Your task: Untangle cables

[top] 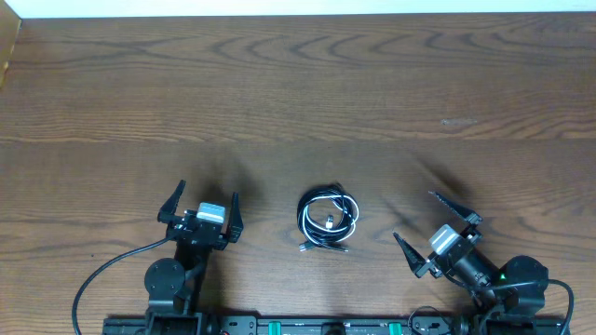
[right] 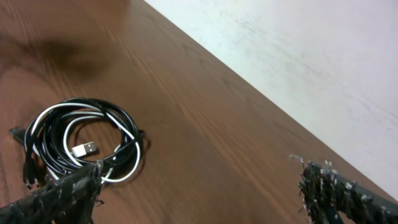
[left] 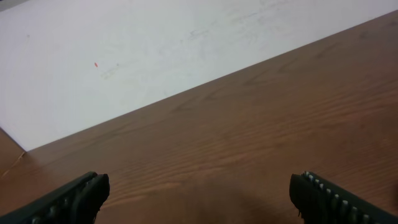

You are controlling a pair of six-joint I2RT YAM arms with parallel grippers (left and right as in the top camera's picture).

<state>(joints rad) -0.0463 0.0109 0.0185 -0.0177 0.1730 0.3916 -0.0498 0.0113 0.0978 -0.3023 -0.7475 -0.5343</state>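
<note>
Robot lab bench: wooden table (top: 298,84), plain white wall (left: 124,56), black mounting rail (top: 326,327) along the near edge.

The cables (top: 328,221) lay in one coiled bundle on the desk (top: 298,93), near its front edge and about midway between the two arms, with one plug (right: 84,149) resting inside the loop. The left end effector (top: 207,197) stood to the left of the cables and the right end effector (top: 414,215) to their right, each well apart from them and touching no cord. From the right wrist, the cables lay ahead and to the left of the fingers (right: 68,193), and the wall (right: 298,50) rose behind the desk's far edge.
</note>
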